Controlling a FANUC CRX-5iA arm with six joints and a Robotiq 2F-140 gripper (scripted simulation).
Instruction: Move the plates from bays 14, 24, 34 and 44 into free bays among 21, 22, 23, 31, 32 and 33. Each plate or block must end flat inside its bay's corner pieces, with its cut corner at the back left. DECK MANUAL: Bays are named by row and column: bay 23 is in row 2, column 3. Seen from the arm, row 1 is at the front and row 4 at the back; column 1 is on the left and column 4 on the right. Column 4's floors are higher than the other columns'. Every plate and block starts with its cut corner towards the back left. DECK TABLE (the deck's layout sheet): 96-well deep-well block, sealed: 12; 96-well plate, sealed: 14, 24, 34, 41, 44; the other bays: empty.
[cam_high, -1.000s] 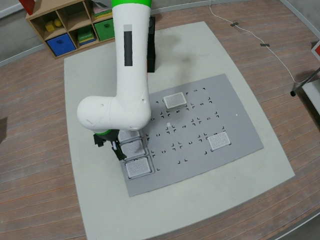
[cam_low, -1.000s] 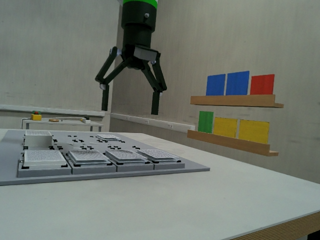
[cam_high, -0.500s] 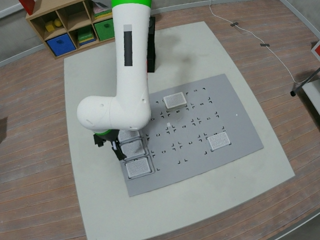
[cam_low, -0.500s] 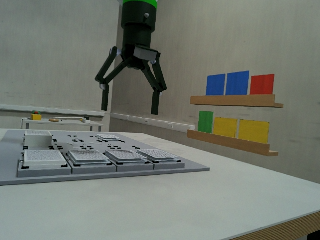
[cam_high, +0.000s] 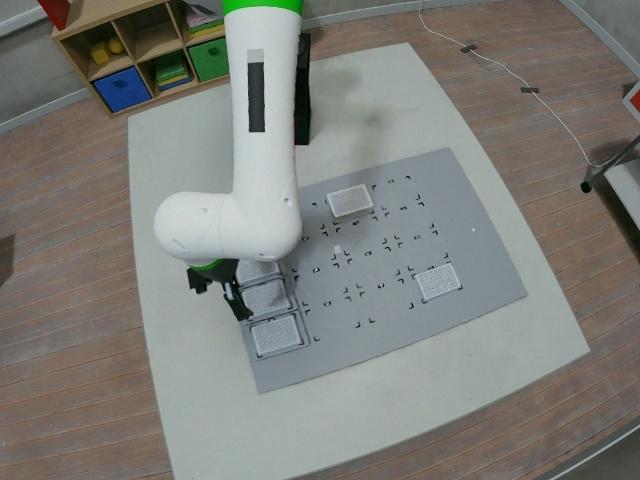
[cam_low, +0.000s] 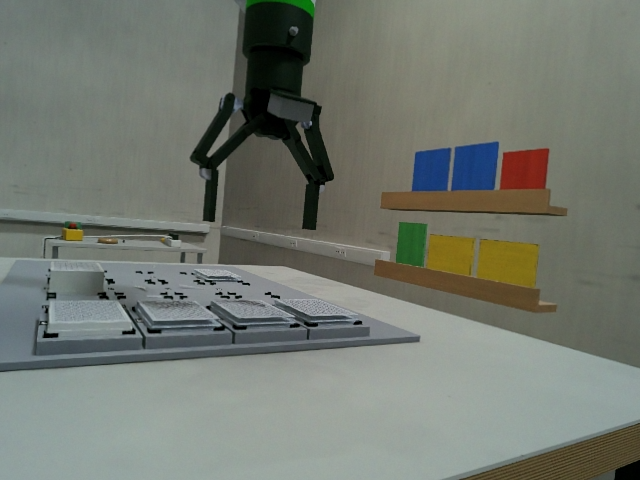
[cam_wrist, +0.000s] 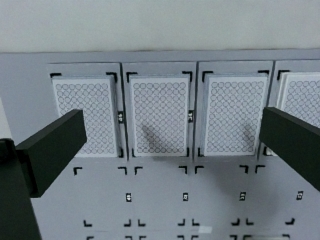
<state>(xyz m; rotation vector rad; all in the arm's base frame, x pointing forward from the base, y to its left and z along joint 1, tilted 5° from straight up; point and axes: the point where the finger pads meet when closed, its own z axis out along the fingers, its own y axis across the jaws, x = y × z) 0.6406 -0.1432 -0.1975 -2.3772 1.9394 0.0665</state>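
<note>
Black two-fingered claw (cam_high: 219, 303) (cam_low: 259, 223) (cam_wrist: 172, 124) hung above raised bays, fingers wide apart, nothing between. Below, white rectangular sealed plates: bay-34 plate (cam_high: 266, 297) (cam_low: 255, 310) (cam_wrist: 160, 115), bay-24 plate (cam_high: 258, 271) (cam_low: 178, 312) (cam_wrist: 236, 115), bay-14 plate (cam_low: 85, 315) (cam_wrist: 305, 95), bay-44 plate (cam_high: 276, 334) (cam_low: 317, 308) (cam_wrist: 85, 97). Likely light, stiff, smooth-sided; best held low across long sides, seal untouched. White arm (cam_high: 266, 155) hid bay-14 plate from top; wrist view cut its right edge. Cut corners too small to confirm.

My fingers (cam_high: 238, 303) (cam_low: 310, 206): black. My arm (cam_high: 264, 155): white, green bands. Plates (cam_high: 276, 334) (cam_low: 87, 315) (cam_wrist: 159, 116): whitish, rows of grey-outlined circles. Deck (cam_high: 465, 258) (cam_low: 382, 335) (cam_wrist: 30, 115): grey. Corner pieces (cam_high: 316, 338) (cam_low: 50, 334) (cam_wrist: 77, 171): black.
</note>
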